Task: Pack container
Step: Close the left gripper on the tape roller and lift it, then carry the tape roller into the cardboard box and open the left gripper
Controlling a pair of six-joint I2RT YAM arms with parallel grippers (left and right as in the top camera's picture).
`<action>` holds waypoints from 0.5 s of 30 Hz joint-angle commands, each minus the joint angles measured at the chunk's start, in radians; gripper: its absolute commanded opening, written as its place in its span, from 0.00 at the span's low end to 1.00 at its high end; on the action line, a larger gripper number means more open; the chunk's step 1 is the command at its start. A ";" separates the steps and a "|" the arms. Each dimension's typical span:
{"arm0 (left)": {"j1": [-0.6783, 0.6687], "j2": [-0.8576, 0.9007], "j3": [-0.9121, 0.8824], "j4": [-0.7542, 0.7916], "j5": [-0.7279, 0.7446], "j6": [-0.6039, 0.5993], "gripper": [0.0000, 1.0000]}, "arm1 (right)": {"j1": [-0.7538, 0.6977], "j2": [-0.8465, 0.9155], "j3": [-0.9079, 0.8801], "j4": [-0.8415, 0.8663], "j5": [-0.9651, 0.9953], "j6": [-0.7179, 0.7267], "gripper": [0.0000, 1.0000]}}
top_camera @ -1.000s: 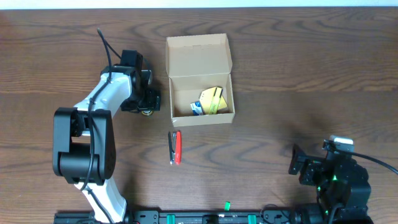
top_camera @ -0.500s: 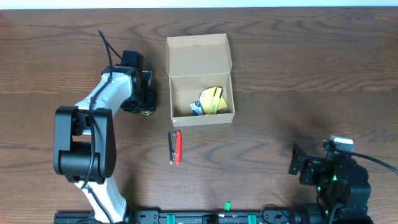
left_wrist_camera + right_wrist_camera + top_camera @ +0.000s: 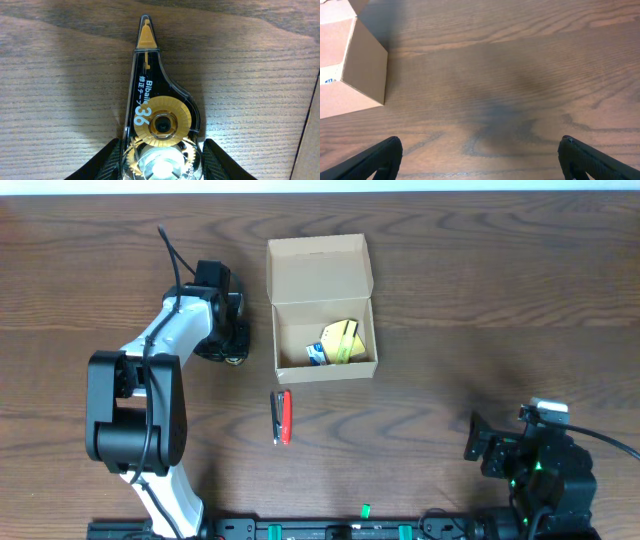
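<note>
Cardboard comes first: the container (image 3: 318, 270), a tan box with its flap lid laid open on the far side, sits on the desk (image 3: 480, 300) near the left end effector (image 3: 237, 345), to its right. It is well apart from the right end effector (image 3: 478, 442), ahead of it and to its left. Inside we see a yellow item (image 3: 343, 340) and a small blue-and-white one (image 3: 316, 354) by the near wall. A red-and-black tool (image 3: 282, 417) lies on the desk behind and to the right of the left end effector, apart from the box. That end effector is closed on a black correction tape dispenser (image 3: 160, 107) with a gold wheel marked 36. Its fingers (image 3: 107, 157) press on both sides, and the tip points away from them. The right end effector (image 3: 480, 155) is spread wide over bare wood, holding nothing.
</note>
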 commanded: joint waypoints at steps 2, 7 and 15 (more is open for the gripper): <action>0.001 0.009 0.026 -0.001 -0.014 -0.052 0.24 | -0.009 -0.005 0.000 0.000 -0.003 -0.015 0.99; 0.003 -0.037 0.058 -0.004 -0.024 -0.059 0.23 | -0.009 -0.005 0.000 0.000 -0.003 -0.015 0.99; 0.003 -0.166 0.092 -0.005 -0.063 -0.059 0.21 | -0.009 -0.005 0.000 0.000 -0.003 -0.015 0.99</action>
